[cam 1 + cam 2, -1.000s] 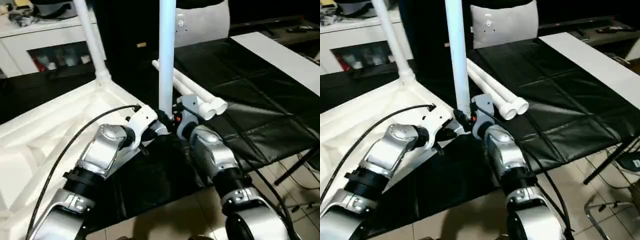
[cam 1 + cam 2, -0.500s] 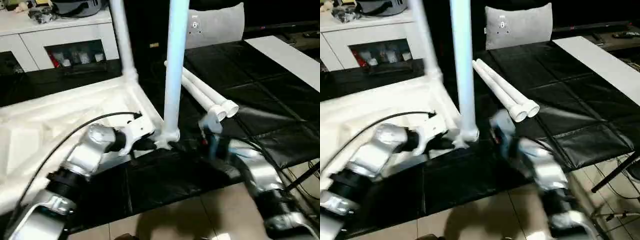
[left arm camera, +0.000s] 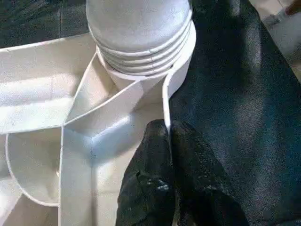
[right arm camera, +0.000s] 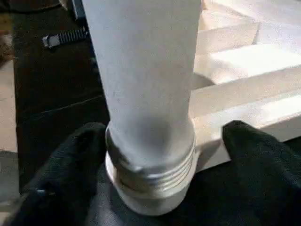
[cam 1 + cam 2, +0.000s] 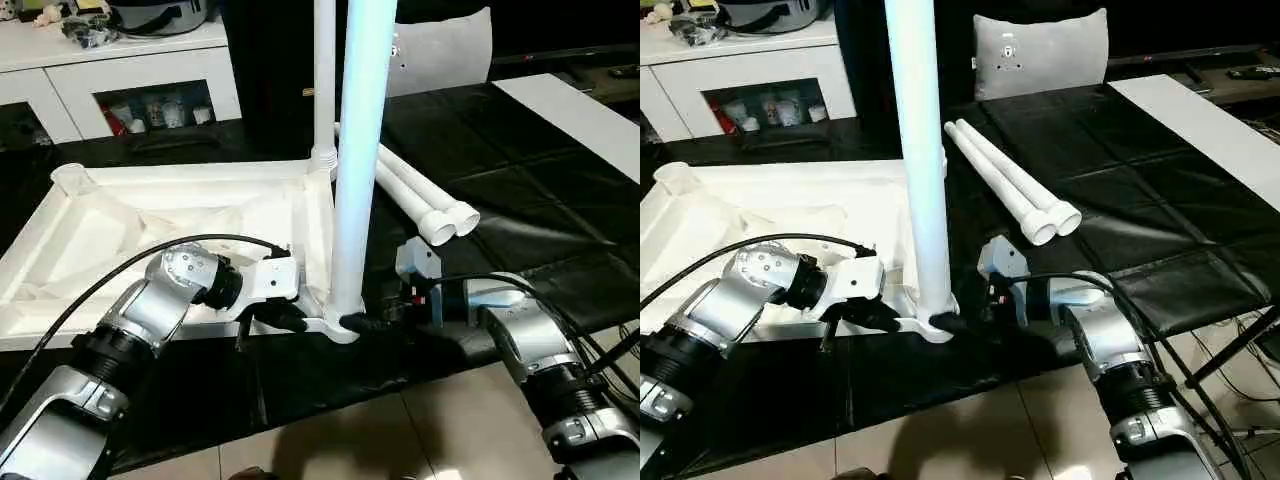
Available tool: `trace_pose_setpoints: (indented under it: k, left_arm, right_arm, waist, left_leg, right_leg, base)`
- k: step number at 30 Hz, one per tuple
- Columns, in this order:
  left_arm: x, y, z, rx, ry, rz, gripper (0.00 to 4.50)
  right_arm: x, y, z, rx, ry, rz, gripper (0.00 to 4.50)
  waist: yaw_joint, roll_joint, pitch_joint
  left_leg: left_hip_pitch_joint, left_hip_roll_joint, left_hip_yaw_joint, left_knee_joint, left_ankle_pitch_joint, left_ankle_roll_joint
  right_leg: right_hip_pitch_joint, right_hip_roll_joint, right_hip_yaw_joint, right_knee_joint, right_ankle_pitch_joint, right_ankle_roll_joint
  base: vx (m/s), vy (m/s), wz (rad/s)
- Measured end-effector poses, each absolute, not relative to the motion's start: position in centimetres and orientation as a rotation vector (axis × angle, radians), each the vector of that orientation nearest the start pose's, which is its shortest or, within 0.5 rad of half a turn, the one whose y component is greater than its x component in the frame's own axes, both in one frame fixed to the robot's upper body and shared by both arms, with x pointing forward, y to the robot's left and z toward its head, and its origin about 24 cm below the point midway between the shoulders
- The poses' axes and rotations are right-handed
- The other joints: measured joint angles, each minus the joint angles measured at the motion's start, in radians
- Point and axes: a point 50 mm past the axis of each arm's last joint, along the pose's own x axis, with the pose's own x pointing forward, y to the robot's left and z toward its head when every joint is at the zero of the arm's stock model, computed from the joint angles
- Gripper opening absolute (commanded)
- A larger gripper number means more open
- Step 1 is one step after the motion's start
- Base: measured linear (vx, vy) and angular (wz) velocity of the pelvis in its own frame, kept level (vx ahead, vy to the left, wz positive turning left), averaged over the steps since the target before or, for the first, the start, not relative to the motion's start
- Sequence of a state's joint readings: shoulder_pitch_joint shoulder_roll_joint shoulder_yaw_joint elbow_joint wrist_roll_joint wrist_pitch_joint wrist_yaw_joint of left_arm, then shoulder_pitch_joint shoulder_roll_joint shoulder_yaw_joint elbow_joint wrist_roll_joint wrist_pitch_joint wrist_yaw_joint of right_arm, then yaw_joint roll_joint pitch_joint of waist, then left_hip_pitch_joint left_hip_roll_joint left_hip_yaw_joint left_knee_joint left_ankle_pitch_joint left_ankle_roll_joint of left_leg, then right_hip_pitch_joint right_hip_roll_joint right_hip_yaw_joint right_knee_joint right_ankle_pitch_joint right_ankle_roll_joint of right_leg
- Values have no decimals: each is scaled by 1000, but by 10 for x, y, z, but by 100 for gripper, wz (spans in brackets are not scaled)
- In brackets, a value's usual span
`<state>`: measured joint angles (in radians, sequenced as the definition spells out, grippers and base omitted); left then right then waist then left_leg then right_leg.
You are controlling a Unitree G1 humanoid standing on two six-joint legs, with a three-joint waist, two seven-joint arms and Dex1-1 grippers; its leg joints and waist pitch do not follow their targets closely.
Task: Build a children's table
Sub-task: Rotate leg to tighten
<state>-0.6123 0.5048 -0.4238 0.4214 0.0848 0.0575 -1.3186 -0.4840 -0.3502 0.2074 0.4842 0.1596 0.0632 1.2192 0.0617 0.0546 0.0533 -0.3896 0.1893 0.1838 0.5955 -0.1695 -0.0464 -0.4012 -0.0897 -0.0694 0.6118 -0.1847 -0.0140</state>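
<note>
White plastic tabletop [image 5: 190, 215] lies ribbed side up on your black mat [image 5: 520, 170], one leg [image 5: 358, 150] upright in its near corner socket [image 3: 155, 66]; your left gripper [image 3: 167, 155] is clenched on the rim beside it, your right gripper [image 4: 155, 155] spread apart around the leg's base.
</note>
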Motion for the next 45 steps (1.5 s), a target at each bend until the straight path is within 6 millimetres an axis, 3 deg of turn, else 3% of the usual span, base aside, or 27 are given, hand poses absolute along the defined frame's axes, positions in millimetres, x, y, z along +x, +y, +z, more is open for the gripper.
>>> trace_pose_setpoints:
  k: [16, 24, 30, 35, 41, 45]
  left_arm:
    - [309, 139, 73, 732, 460, -1513, 0]
    - [309, 140, 72, 727, 466, -1512, 0]
    - [306, 140, 70, 614, 513, -1418, 0]
    - [308, 142, 67, 521, 550, -1248, 0]
    - [317, 123, 63, 350, 578, -954, 0]
    - [320, 113, 64, 320, 567, -903, 0]
  right_arm:
    - [305, -122, 56, -171, 271, 1413, 268]
    - [305, -121, 55, -146, 281, 1417, 249]
    - [300, -112, 48, -19, 288, 1323, 238]
    - [304, -100, 44, 27, 265, 1166, 236]
    - [326, -77, 42, 100, 261, 829, 236]
    - [333, -73, 44, 107, 260, 745, 236]
  waist:
    - [0, 0, 0]
    - [-1, -1, -1]
    - [-4, -1, -1]
    - [-22, -1, -1]
    - [-72, -1, -1]
    - [-78, -2, 0]
  left_leg:
    - [2, 0, 1, 0, 0, 0]
    - [3, 1, 1, 0, 0, 0]
    - [5, 1, 2, 0, 0, -1]
    - [7, 1, 2, 0, 1, -2]
    - [7, 0, 1, 2, 1, -2]
    - [5, 0, 0, 3, 1, -2]
  right_leg:
    - [1, 0, 0, 1, 0, 0]
    - [1, 0, 0, 2, 0, 0]
    - [2, 0, 1, 3, 0, 0]
    - [2, 0, 1, 4, -2, 4]
    - [0, 0, 2, -1, -2, 4]
    - [-1, 0, 1, -1, -2, 4]
  base:
    - [0, 0, 0]
    - [0, 0, 0]
    - [0, 0, 0]
    - [0, 0, 0]
    - [0, 0, 0]
    - [0, 0, 0]
